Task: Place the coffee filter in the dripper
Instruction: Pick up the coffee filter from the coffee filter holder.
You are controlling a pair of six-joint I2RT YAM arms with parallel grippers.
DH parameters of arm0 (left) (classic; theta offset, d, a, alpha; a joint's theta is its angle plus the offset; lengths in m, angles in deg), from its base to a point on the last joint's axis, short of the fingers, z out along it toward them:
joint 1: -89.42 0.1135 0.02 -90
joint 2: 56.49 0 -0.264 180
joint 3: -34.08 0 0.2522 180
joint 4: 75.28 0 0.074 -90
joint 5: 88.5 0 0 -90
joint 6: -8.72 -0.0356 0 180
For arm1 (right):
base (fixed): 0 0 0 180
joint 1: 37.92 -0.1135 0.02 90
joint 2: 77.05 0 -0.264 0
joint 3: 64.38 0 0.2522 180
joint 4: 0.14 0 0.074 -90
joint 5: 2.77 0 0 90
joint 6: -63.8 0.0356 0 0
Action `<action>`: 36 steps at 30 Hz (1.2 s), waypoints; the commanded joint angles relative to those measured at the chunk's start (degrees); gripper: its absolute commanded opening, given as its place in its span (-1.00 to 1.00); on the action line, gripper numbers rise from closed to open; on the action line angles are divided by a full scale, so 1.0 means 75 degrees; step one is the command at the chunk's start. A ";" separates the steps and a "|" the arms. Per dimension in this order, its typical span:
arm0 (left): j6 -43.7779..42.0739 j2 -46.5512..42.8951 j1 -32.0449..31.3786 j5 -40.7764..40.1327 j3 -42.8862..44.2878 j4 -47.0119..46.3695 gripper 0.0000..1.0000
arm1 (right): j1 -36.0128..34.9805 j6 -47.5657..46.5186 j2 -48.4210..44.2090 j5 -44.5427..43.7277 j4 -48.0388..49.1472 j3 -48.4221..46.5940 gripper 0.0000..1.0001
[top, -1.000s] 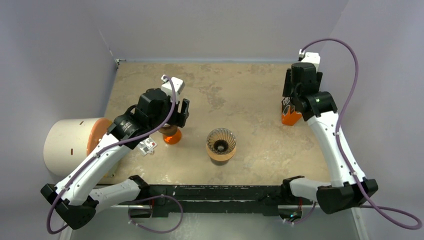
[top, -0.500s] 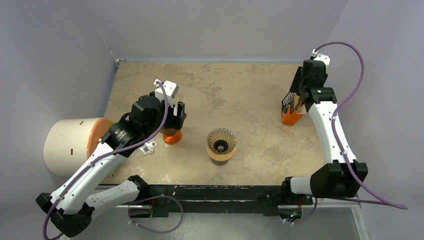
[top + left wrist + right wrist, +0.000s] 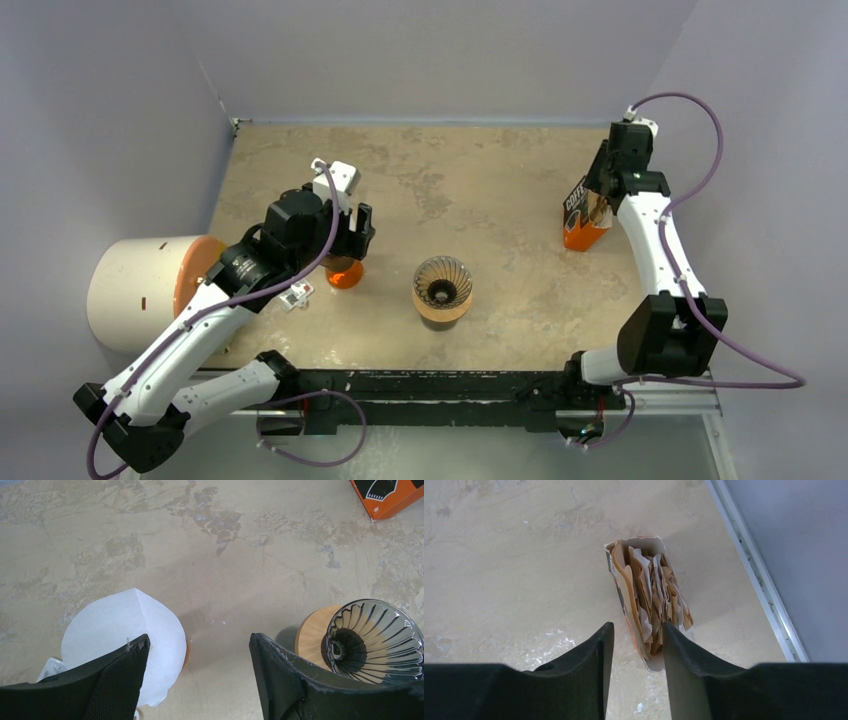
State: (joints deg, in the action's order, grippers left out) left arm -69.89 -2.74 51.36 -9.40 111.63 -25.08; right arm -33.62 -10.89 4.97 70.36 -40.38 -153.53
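The dripper, a ribbed clear glass cone with a wood collar, stands at the table's middle front; it also shows in the left wrist view. Several tan coffee filters stand in the open black-and-orange packet at the right. My right gripper is closing and empty just above the packet's near side. My left gripper is open wide and empty over an orange glass vessel topped by a white paper, left of the dripper.
A white cylinder with an orange end lies at the left table edge. A small white tag lies near the orange vessel. Walls close the back and sides; a black rail runs along the front.
My right arm has swung right and back, and the packet now shows more in the top view. My left arm has shifted slightly left. My left gripper stays open; my right one is closing.
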 commanded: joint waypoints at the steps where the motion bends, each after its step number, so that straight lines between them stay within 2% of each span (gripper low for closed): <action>1: 0.0109 0.0027 -0.0020 0.0093 -0.0079 -0.0311 0.43 | 0.0051 0.0064 -0.0051 0.0100 0.0270 -0.0014 -0.21; 6: 0.0099 0.0016 -0.0014 0.0085 -0.0079 -0.0312 0.43 | 0.0059 0.0125 -0.0038 0.0133 0.0285 0.0015 -0.51; 12: 0.0097 0.0016 -0.0011 0.0093 -0.0079 -0.0310 0.43 | 0.0060 0.0094 -0.0058 0.0116 0.0293 -0.0007 -1.00; 36: 0.0074 -0.0059 -0.0014 0.0058 -0.0068 -0.0301 0.43 | 0.0053 0.0167 -0.0820 0.0630 0.0261 -0.0738 -1.00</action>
State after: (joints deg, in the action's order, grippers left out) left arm -69.89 -2.50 51.36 -9.20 111.56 -25.08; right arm -33.38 -10.14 0.92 73.42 -39.64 -156.33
